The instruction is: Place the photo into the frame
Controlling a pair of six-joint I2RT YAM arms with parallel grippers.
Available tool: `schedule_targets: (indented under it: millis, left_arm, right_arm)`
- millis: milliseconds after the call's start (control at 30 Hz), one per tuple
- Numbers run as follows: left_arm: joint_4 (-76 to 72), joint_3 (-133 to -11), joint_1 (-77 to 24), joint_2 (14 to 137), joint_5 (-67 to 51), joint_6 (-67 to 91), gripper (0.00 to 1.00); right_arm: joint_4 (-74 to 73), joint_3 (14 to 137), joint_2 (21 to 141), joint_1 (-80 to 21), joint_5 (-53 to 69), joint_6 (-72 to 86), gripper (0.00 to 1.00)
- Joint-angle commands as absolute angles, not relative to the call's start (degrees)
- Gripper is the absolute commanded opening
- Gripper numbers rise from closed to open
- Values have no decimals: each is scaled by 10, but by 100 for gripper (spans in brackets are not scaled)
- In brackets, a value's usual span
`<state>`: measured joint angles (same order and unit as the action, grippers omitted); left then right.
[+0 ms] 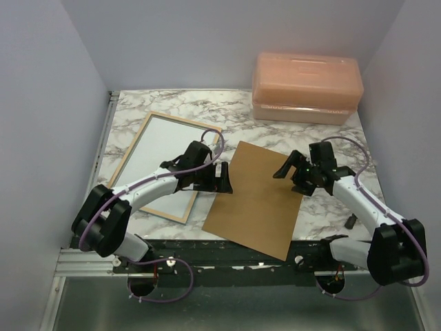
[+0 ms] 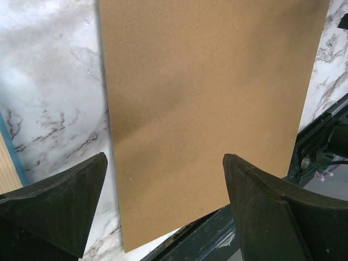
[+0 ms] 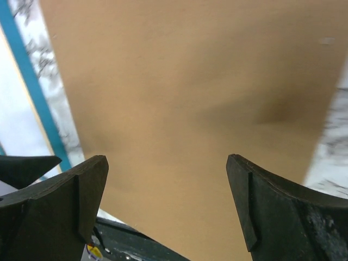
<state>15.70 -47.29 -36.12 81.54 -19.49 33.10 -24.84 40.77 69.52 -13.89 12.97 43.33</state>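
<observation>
The frame (image 1: 182,120) lies back-up at the left of the table, its pale wood rim around a white panel (image 1: 165,155). Its blue edge shows in the left wrist view (image 2: 11,147) and the right wrist view (image 3: 30,81). No plant print shows, and I cannot tell whether the white panel is the photo. A plain brown hardboard sheet (image 1: 258,200) lies at the middle. My left gripper (image 1: 224,181) is open and empty over its left edge (image 2: 165,163). My right gripper (image 1: 286,178) is open and empty over its right part (image 3: 167,163).
A peach plastic box (image 1: 306,86) stands at the back right. The hardboard's near corner overhangs the table's front edge, above the dark rail (image 1: 227,252). Grey walls close in both sides of the marble table (image 1: 131,110).
</observation>
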Motion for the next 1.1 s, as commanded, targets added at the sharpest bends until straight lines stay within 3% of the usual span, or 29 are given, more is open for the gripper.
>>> schedule_targets:
  millis: [0,433,767,1067]
  left_arm:
    - [129,-507,-356,858,-220,334,91]
    - [93,-541,-342,956,-264,338,90]
    - [71,-545,-342,1007,-304,343,90]
    - [82,-536,-341,947,-312,349,88]
  right_arm:
    - [-319,373,668,-75,85,422,100]
    - [-300,308,657,-19,92,443,100]
    - [-223,269,738,-19,195,429,99]
    - [-186,257,748,-20,265,426,97]
